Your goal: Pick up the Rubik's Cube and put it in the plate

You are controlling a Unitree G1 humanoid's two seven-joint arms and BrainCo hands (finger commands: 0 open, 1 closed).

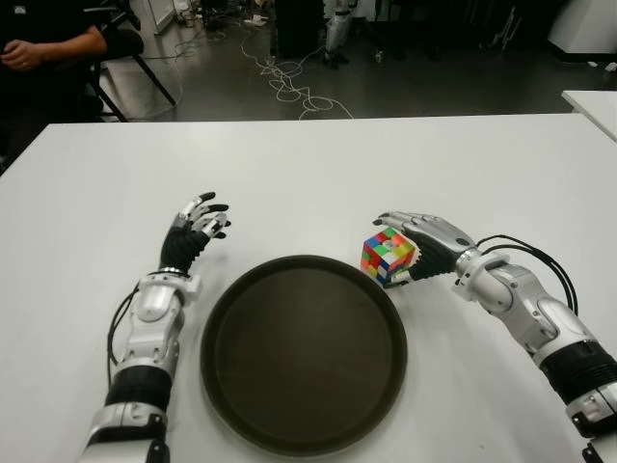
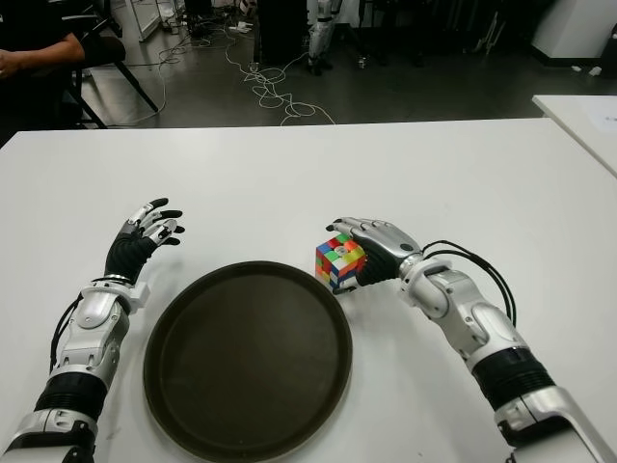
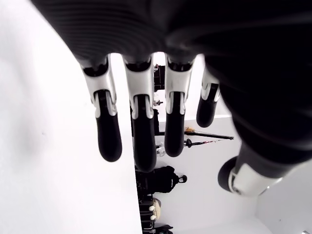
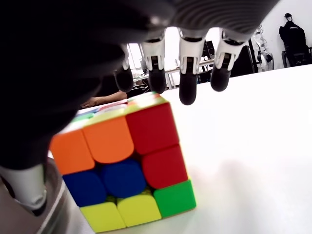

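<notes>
The Rubik's Cube (image 1: 388, 255) stands on the white table (image 1: 308, 174), right against the far right rim of the dark round plate (image 1: 299, 357). My right hand (image 1: 416, 243) reaches in from the right and is around the cube's right side, fingers behind it and thumb in front. In the right wrist view its fingers (image 4: 187, 73) stretch straight out past the cube (image 4: 126, 161) without touching it, and the thumb shows low beside the cube. The plate holds nothing. My left hand (image 1: 198, 227) shows left of the plate with its fingers (image 3: 139, 131) spread and nothing in them.
A person (image 1: 48, 43) sits beyond the table's far left corner. Cables (image 1: 289, 82) lie on the floor behind the table. The corner of another white table (image 1: 593, 101) shows at the far right.
</notes>
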